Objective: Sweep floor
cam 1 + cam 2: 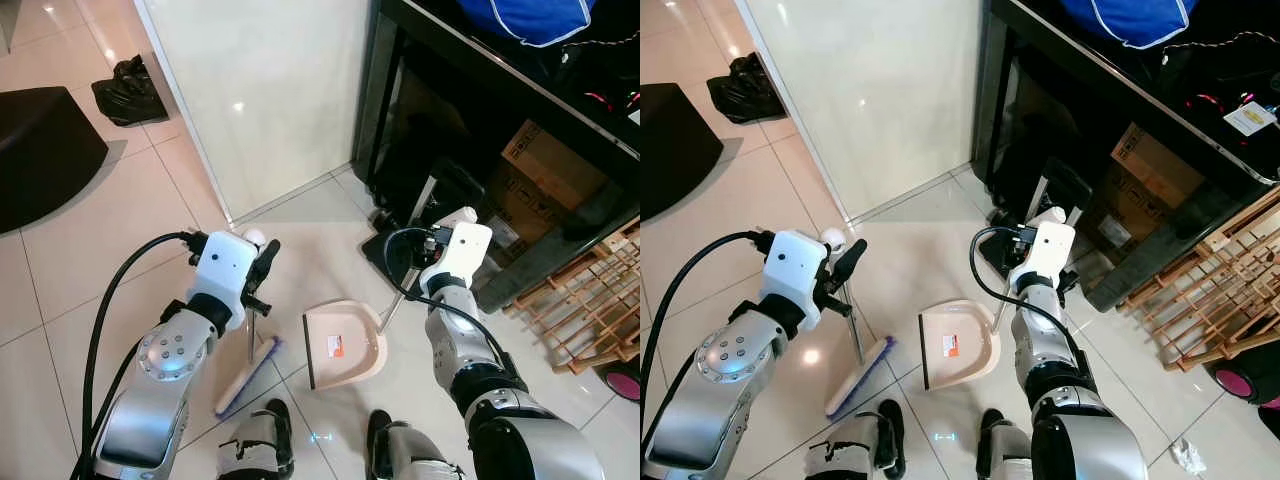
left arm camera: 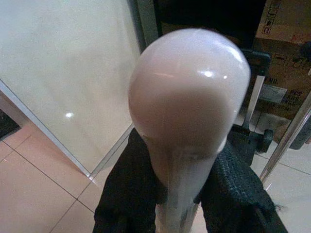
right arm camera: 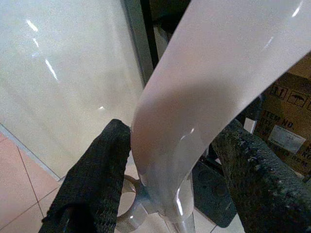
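Observation:
My left gripper (image 1: pixel 262 268) is shut on the broom's handle just below its white rounded knob (image 2: pixel 189 92). Its black fingers (image 2: pixel 127 194) press the shaft from both sides. The broom head (image 1: pixel 247 375), with purple bristles, rests on the tiled floor in front of my feet. Beside it to the right, a beige dustpan (image 1: pixel 345 345) lies flat on the tiles, mouth toward the broom. Its long pale handle (image 3: pixel 214 92) rises to my right gripper (image 1: pixel 1028 236), whose fingers (image 3: pixel 92 184) are shut around it.
A white wall panel (image 1: pixel 270 90) stands straight ahead. A black cabinet (image 1: pixel 480 110) with cardboard boxes (image 1: pixel 550 165) is at the right, with a black wheeled base (image 1: pixel 395 250) below. A wooden rack (image 1: pixel 590 310) lies far right. A black bag (image 1: pixel 128 90) and dark furniture (image 1: pixel 40 150) are at the left.

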### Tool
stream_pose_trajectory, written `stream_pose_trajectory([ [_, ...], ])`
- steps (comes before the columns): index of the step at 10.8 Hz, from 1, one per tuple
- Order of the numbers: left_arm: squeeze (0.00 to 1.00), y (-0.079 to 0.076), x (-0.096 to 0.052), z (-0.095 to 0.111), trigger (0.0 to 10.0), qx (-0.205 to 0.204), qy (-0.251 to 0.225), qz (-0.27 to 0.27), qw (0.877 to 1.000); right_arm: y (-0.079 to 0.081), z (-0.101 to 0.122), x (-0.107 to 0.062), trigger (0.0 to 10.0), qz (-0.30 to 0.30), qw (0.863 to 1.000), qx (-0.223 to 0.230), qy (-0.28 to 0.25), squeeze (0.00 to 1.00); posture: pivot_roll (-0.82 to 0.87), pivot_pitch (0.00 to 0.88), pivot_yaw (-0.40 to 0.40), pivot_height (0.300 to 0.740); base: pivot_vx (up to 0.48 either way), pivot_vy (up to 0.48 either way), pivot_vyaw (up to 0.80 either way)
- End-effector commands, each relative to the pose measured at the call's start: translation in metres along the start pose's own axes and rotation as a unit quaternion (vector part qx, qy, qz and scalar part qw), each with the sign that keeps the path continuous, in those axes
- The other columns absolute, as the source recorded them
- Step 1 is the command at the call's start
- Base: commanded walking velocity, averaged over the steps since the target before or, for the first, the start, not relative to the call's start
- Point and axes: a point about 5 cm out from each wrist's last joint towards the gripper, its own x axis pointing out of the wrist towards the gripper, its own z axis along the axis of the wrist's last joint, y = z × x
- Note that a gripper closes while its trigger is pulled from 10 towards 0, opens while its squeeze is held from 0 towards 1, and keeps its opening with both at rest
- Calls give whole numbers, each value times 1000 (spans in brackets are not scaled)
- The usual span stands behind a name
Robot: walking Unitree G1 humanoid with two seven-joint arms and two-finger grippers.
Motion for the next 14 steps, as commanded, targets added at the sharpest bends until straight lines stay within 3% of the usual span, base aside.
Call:
stream_pose_trajectory([
  [1,0,-1,-3,6,10000,8,-11,-1,1000,-2,-7,-4,5882,-9,1000,5,14,0,117,248,15,740,0,0,0],
  [2,0,-1,-2,6,10000,9,-11,-1,1000,-2,-7,-4,3804,-9,1000,8,13,0,118,246,15,740,0,0,0],
  [3,0,0,-2,6,10000,9,-11,-1,1000,-1,-7,-4,824,-9,1000,10,12,0,118,245,15,740,0,0,0],
  [4,0,0,-3,6,10000,9,-12,-2,1000,-1,-7,-4,0,-9,1000,12,10,0,119,243,14,740,0,0,0],
  [14,0,0,1,4,10000,11,-11,-1,1000,2,2,-2,0,5,1000,9,-15,0,94,221,11,740,0,0,0],
])
